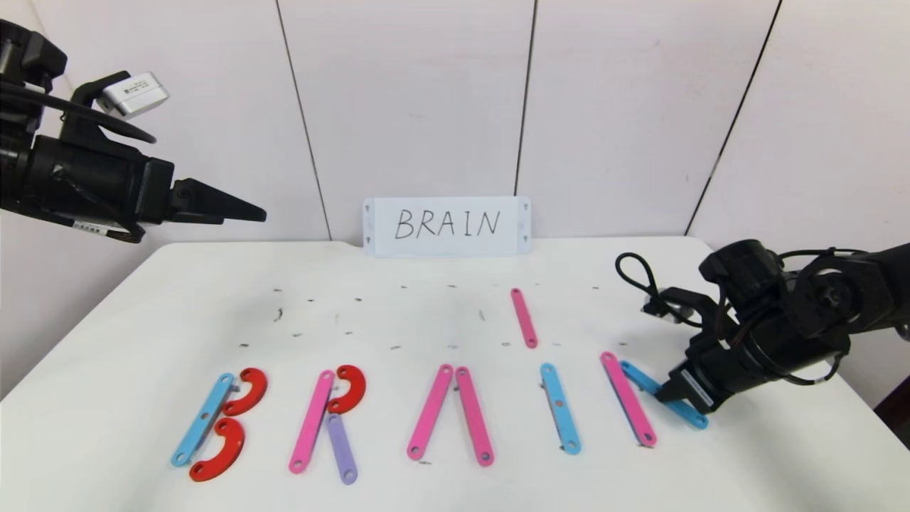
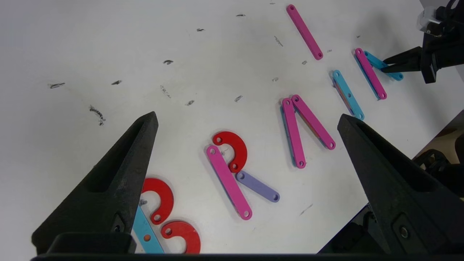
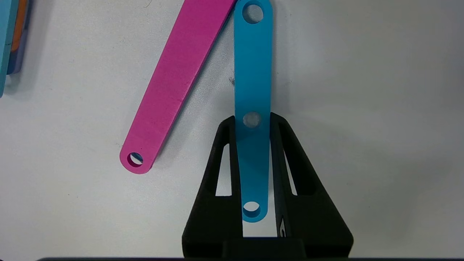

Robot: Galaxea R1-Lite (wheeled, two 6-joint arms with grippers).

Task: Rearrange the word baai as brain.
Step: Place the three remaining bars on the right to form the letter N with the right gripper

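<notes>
1. Spreading under both arms, the table [image 1: 128, 334] carries the whole row of letters, with the BRAIN card [image 1: 446, 226] propped at its far edge as the spelling to copy.
2. Well apart from the work, the left gripper [image 1: 234, 208] hangs high over the table's left end with its jaws wide apart and nothing between them; it looks parked, its camera overlooking the row.
3. Low at the row's right end, the right gripper [image 3: 252, 125] has its fingers closed against both edges of the blue bar [image 3: 252, 72], gripping about half its length so the bar can be steered flat on the table.
4. That blue bar runs out ahead of the fingertips to meet the top of the pink bar [image 3: 174, 87] just beside it; I judge it is being set as the N's diagonal.
5. Farther along from the right gripper lie the finished-looking letters: I [image 1: 559, 407], A [image 1: 451, 414], R [image 1: 328, 419] and B [image 1: 219, 419].
6. Beyond the gripper, towards the card, a spare pink bar [image 1: 524, 318] lies alone, probably kept for the N's last stroke.
</notes>
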